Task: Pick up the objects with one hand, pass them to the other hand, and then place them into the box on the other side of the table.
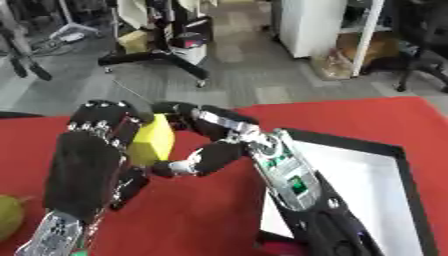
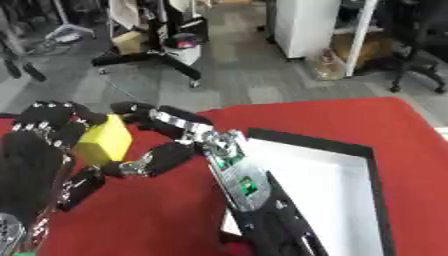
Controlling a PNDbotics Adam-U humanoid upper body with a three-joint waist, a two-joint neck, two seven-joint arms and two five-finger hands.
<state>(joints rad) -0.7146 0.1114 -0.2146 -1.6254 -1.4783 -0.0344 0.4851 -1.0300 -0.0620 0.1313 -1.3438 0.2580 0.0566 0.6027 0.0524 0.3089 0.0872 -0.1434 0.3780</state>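
- My left hand [image 1: 87, 165] is raised over the red table [image 1: 201, 215], its back to the camera, with the fingers curled over the top of a yellow block [image 1: 153, 142] and the thumb low beside it.
- The yellow block sits upright in that hand, off the tabletop, its far face and right edge showing between my two hands.
- My right hand [image 1: 214, 142] reaches in from the right side, forearm running down to the lower edge of the view.
- Its fingers are bent around the block's upper right corner and its thumb points in toward the block's lower right edge, so it is closing on the block from the opposite side to my left hand.
- I cannot tell whether the right thumb tip actually touches the block or stops just short of it.
- A box [image 2: 372, 165] with a black rim and a white inside lies on the table to my right, just beside and partly under my right forearm.
- The block is well to the left of the box, outside it.
- A round green thing [image 1: 9, 217] lies at the left edge of the table, near my left wrist, only part of it showing.
- Beyond the table's far edge is a grey floor [image 1: 254, 75].
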